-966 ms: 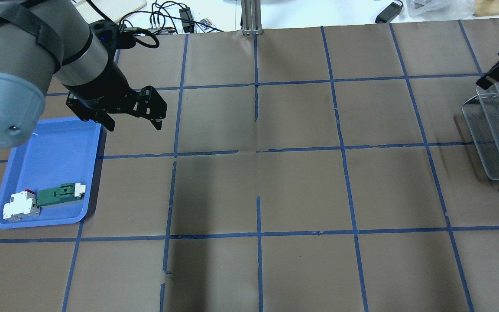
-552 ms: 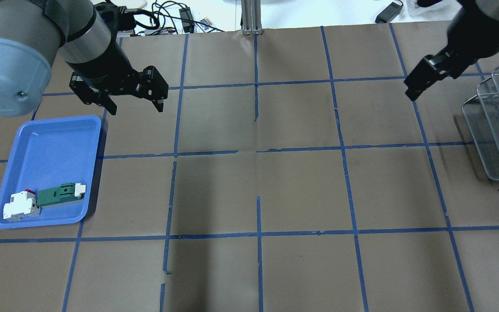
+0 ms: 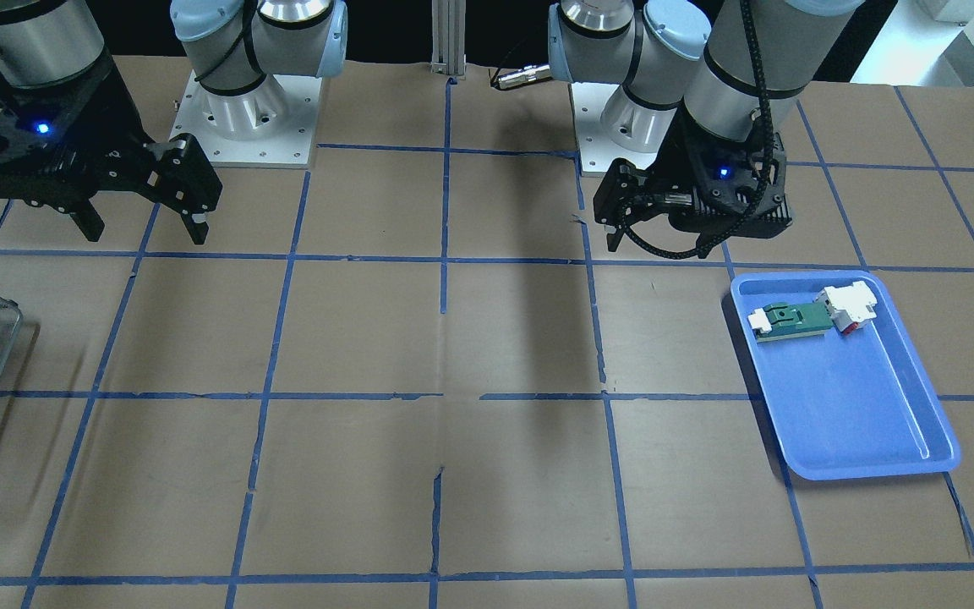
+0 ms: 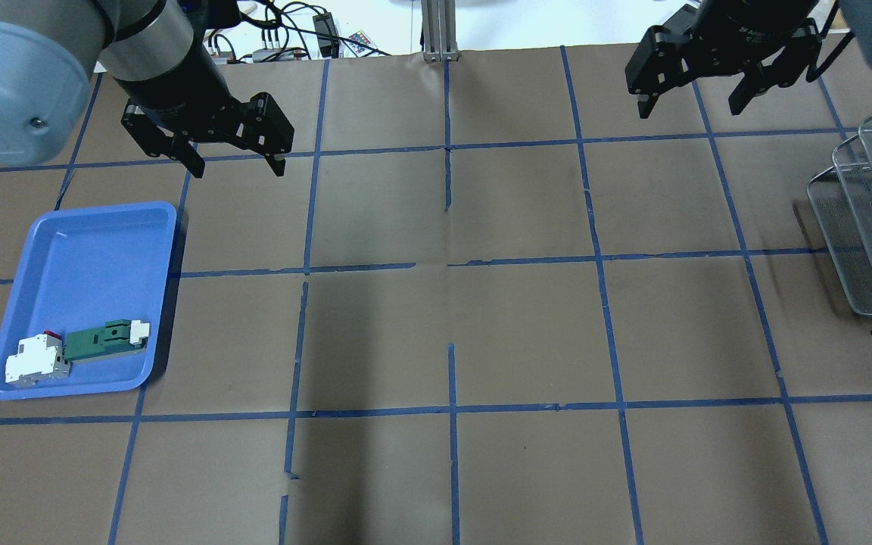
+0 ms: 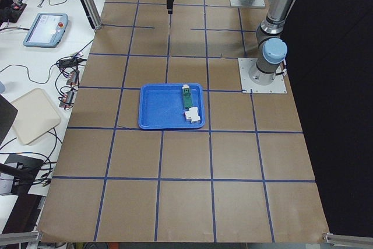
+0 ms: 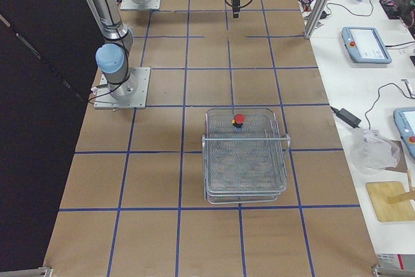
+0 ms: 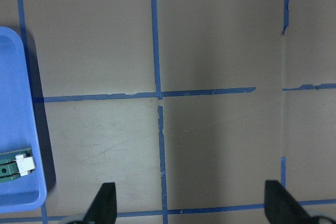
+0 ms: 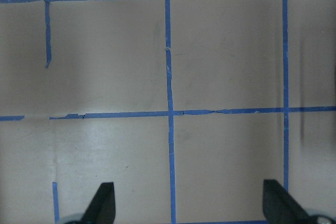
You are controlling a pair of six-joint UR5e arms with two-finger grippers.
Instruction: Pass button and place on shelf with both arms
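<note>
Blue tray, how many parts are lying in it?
2. A green-and-white flat part and a white block with a red bit lie next to each other at one end of the blue tray; none looks hidden.

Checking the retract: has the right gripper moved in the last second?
Yes. In the overhead view the right gripper has swung leftward off the shelf toward the table's far edge; it now hangs apart from the shelf, jaws open.

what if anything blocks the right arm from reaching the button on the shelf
Likely yes, it can reach: the button sits uncovered on the open top of the shelf, and the right gripper hangs open and empty, nothing between them.
</note>
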